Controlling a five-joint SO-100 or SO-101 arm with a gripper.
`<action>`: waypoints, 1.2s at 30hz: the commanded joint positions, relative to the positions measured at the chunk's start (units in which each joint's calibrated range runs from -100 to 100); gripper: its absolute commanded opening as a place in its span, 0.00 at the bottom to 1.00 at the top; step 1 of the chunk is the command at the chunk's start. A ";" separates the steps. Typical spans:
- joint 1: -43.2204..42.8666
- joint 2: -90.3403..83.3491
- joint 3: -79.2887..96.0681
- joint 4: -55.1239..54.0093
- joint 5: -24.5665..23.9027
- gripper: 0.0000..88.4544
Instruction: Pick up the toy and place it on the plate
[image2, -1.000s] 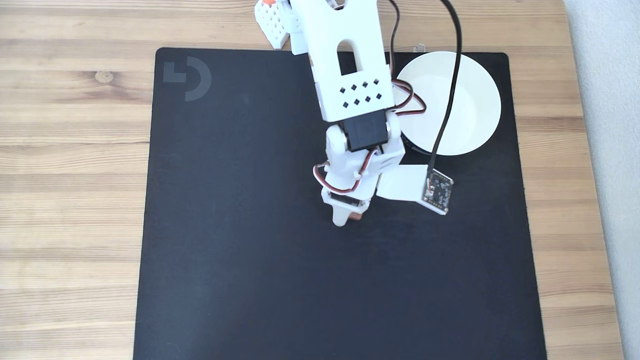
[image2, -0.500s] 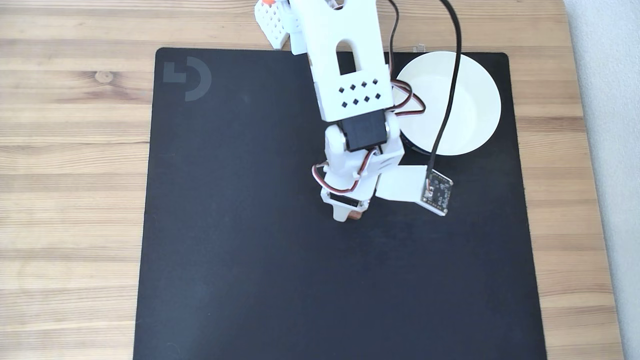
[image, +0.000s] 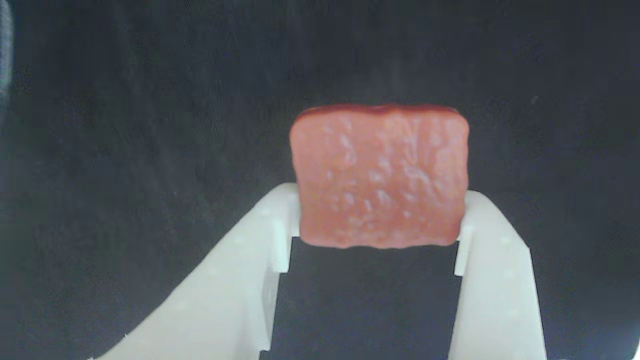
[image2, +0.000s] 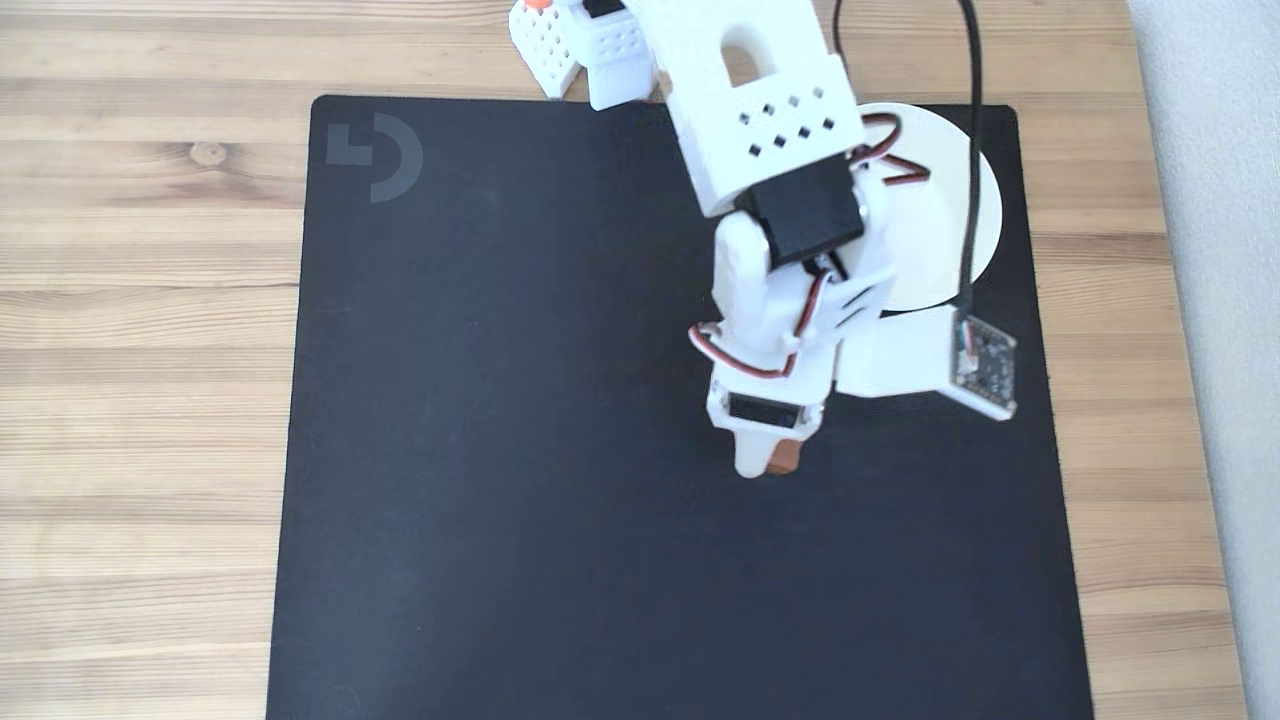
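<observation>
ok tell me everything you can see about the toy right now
The toy is a small reddish-brown block, roughly square with rounded corners, its broad face bumpy and biscuit-like, with a darker edge along the top. The gripper is shut on it, one white finger against each side of its lower part. In the fixed view only a sliver peeks out beside the fingertip, over the black mat, short of the plate.

Two cameras: one fixed overhead, one on the wrist.
The fixed view looks straight down from high up, taking in the mat (image2: 600, 450), the table (image2: 140, 300) and the plate (image2: 935, 240). The wrist view sits close behind the claw (image: 377, 220), facing the mat. Both share the claw, the toy (image: 380, 175) and the mat under them.
</observation>
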 joint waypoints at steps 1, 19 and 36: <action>-3.19 -7.95 -2.62 0.73 0.10 0.03; -17.75 -39.88 25.95 -5.19 -4.85 0.03; -25.19 -56.55 58.58 -17.22 -10.13 0.03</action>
